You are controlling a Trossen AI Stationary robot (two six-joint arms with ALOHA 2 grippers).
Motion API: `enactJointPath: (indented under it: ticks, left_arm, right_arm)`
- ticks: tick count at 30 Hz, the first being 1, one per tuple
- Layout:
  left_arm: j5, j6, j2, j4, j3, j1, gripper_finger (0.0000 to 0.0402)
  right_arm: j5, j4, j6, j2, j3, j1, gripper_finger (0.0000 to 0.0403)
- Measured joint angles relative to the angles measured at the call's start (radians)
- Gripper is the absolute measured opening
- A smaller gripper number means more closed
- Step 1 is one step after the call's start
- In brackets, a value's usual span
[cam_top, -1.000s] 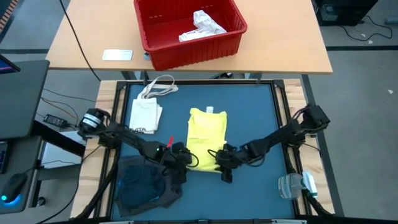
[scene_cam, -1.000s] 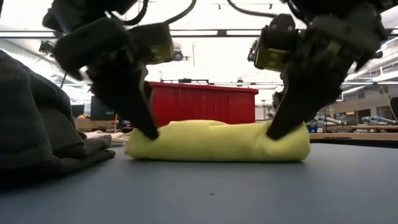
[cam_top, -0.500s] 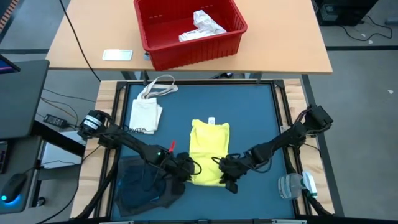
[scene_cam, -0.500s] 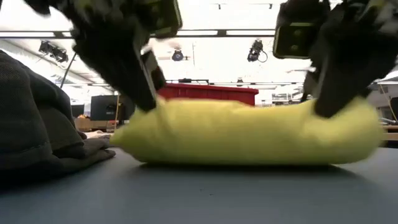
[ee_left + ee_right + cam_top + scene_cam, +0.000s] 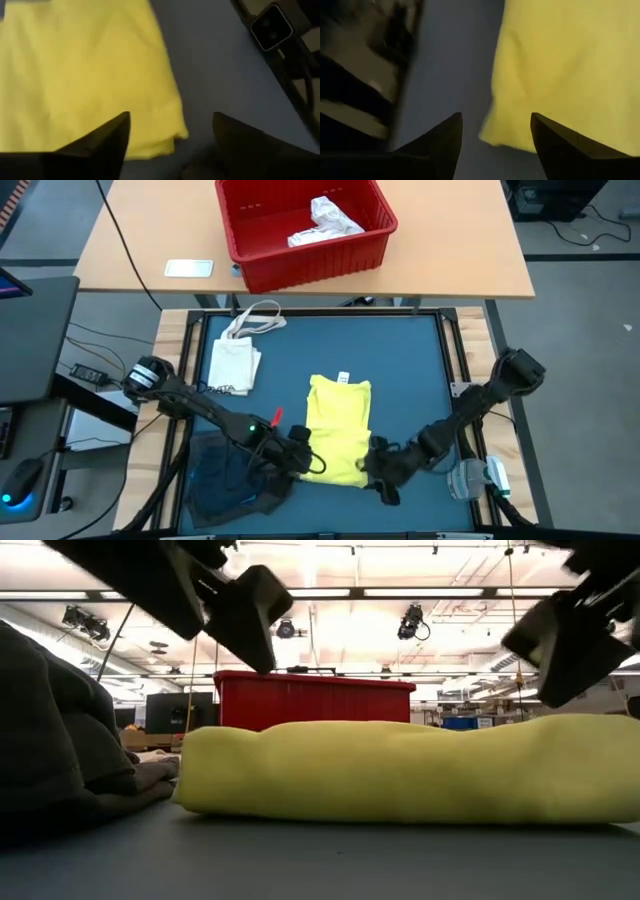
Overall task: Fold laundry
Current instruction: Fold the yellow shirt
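Jaws of both grippers stand parted and empty. From above, the left gripper (image 5: 303, 460) sits at the near left corner of the folded yellow fabric garment (image 5: 338, 429) on the dark blue tabletop (image 5: 400, 370); the right gripper (image 5: 383, 473) sits just off its near right corner. A red plastic bin (image 5: 305, 228) on the wooden table beyond holds crumpled white cloth (image 5: 325, 222). A heap of dark grey and navy clothing (image 5: 235, 478) lies left of the yellow piece.

Low view: the yellow roll (image 5: 400, 772) lies flat, both grippers raised clear above it.

Left wrist view: the spread fingers (image 5: 107, 137) frame the garment's corner (image 5: 85, 75) without touching.

Right wrist view: likewise, parted fingers (image 5: 560, 142) hover over the yellow edge (image 5: 570, 70).
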Motion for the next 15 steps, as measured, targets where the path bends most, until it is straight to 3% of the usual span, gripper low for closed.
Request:
enactJointPath:
  ticks: [4, 7, 15]
  left_arm:
    - [-0.025, 0.106, 0.043, 0.042, -0.002, -0.022, 0.0323]
    - [-0.038, 0.143, 0.077, 0.091, -0.003, -0.04, 0.0328]
    - [-0.087, 0.172, 0.186, 0.147, -0.002, -0.058, 0.0321]
  right_arm:
    - [0.139, -0.174, -0.164, 0.053, 0.1, 0.052, 0.0238]
    - [0.189, -0.195, -0.24, 0.084, 0.158, 0.065, 0.0239]
    - [0.164, -0.174, -0.274, 0.182, 0.189, 0.057, 0.0238]
